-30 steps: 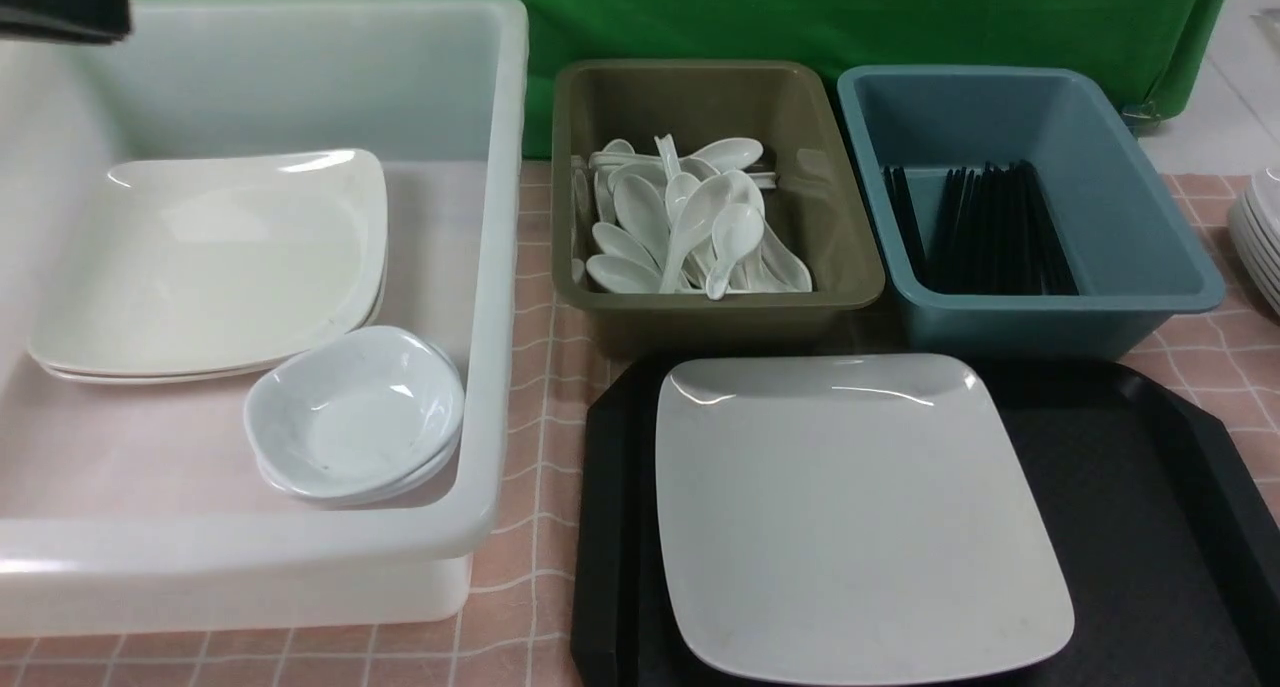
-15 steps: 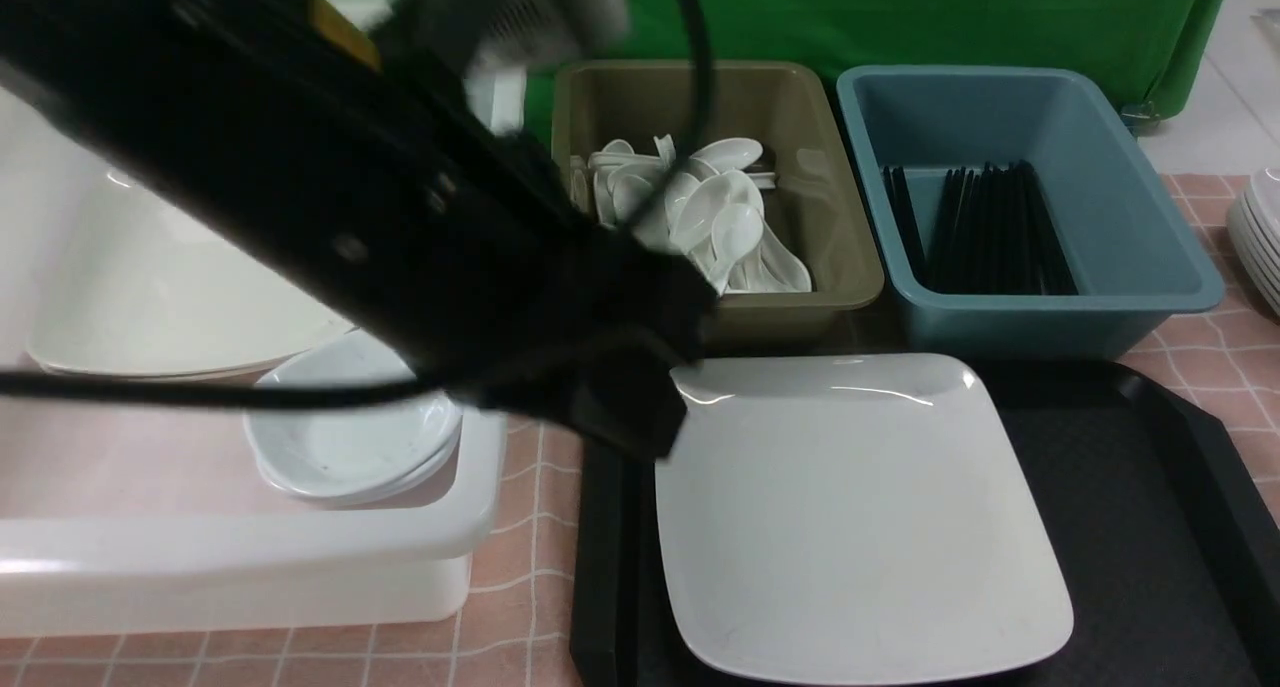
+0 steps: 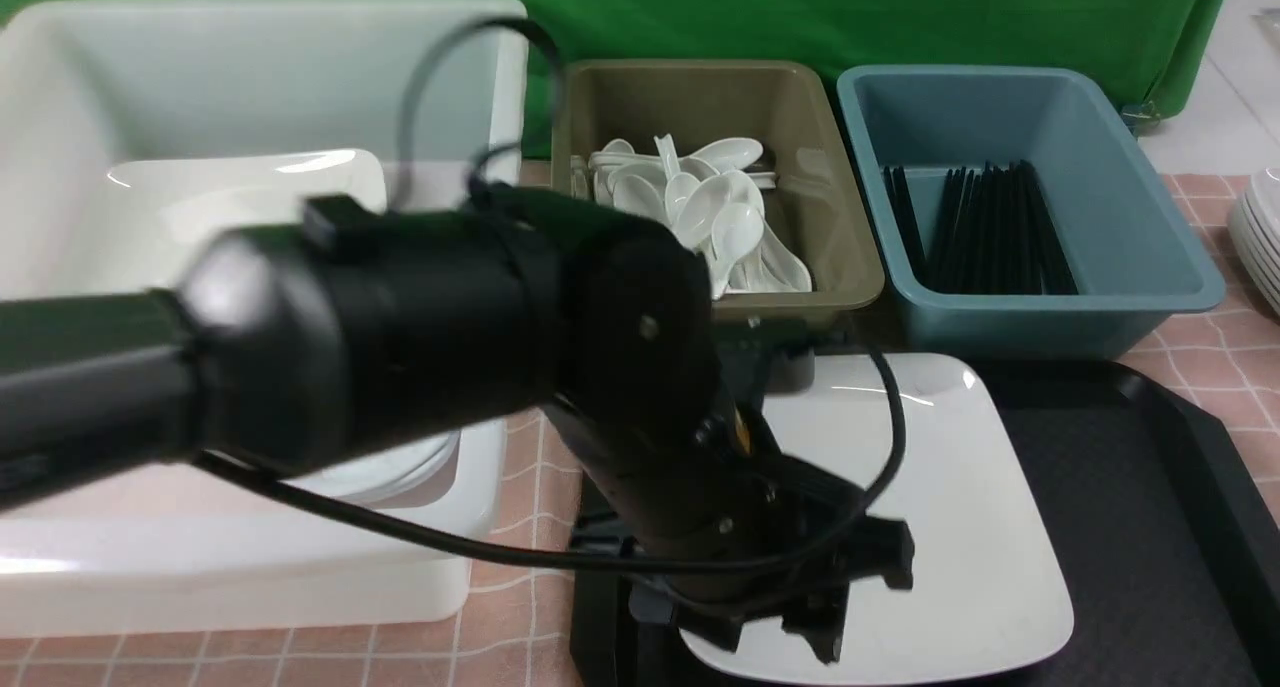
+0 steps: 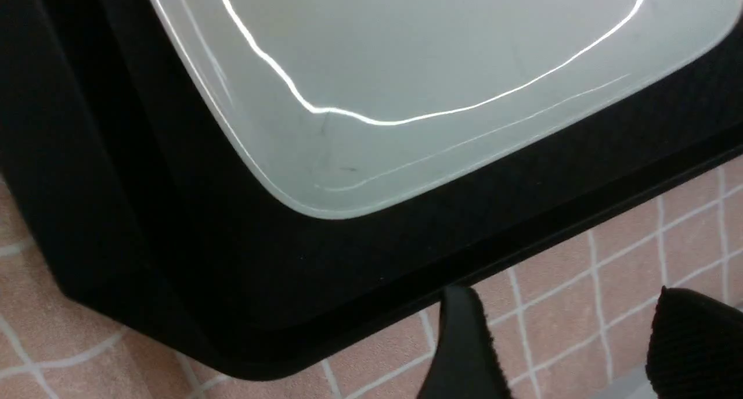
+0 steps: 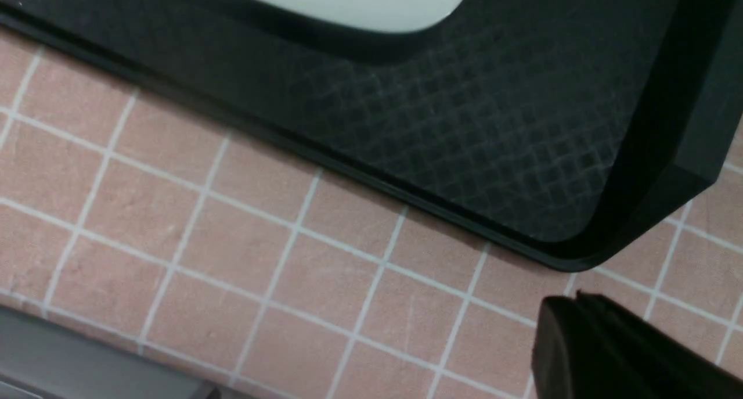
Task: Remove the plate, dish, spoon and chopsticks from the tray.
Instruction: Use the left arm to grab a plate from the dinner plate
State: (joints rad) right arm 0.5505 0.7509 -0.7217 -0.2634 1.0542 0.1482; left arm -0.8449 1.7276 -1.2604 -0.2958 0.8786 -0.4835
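The large white plate (image 3: 960, 527) lies on the black tray (image 3: 1150, 487). My left gripper (image 3: 780, 637) hovers open over the plate's near-left corner. In the left wrist view that plate corner (image 4: 406, 68) sits inside the tray's rim (image 4: 174, 259), and the left gripper (image 4: 563, 312) holds nothing, with tablecloth showing between its fingers (image 4: 461, 347). My right gripper (image 5: 577, 306) is shut and empty over the tablecloth, beside a near corner of the tray (image 5: 464, 132). Spoons (image 3: 700, 217) fill the olive tub, chopsticks (image 3: 985, 232) lie in the blue tub, and a dish (image 3: 400, 477) in the white tub peeks out behind the arm.
A big white tub (image 3: 480, 267) on the left holds stacked square plates (image 3: 250, 192). Behind the tray stand the olive tub (image 3: 850, 277) and the blue tub (image 3: 1170, 277). More white crockery (image 3: 1262, 232) is stacked at the right edge. My left arm (image 3: 400, 337) crosses in front of the white tub.
My left arm has swept in from the far left and come down over the plate's near-left corner, now hiding most of the dishes. The plate and tubs have not moved.
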